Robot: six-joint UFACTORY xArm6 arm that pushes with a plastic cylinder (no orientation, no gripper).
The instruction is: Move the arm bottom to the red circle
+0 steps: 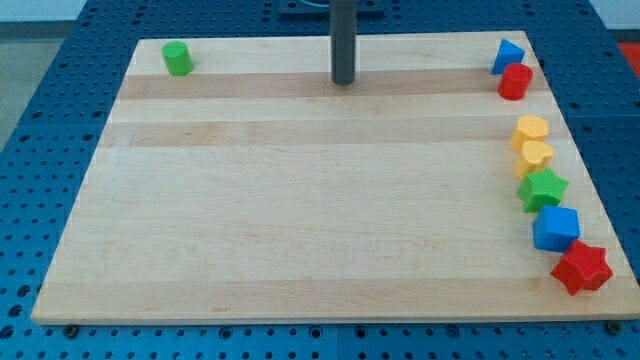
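Note:
The red circle block (pixel 515 81) is a short red cylinder near the board's top right corner, touching a blue triangle block (pixel 508 55) just above it. My tip (pixel 344 81) is the lower end of the dark rod at the top middle of the board, well to the left of the red circle, with bare wood between them. It touches no block.
A green cylinder (pixel 178 58) sits at the top left corner. Down the right edge lie a yellow hexagon (pixel 531 129), a yellow heart (pixel 535 155), a green star (pixel 542 188), a blue cube (pixel 556 229) and a red star (pixel 582 267). The wooden board (pixel 300 200) lies on a blue pegboard table.

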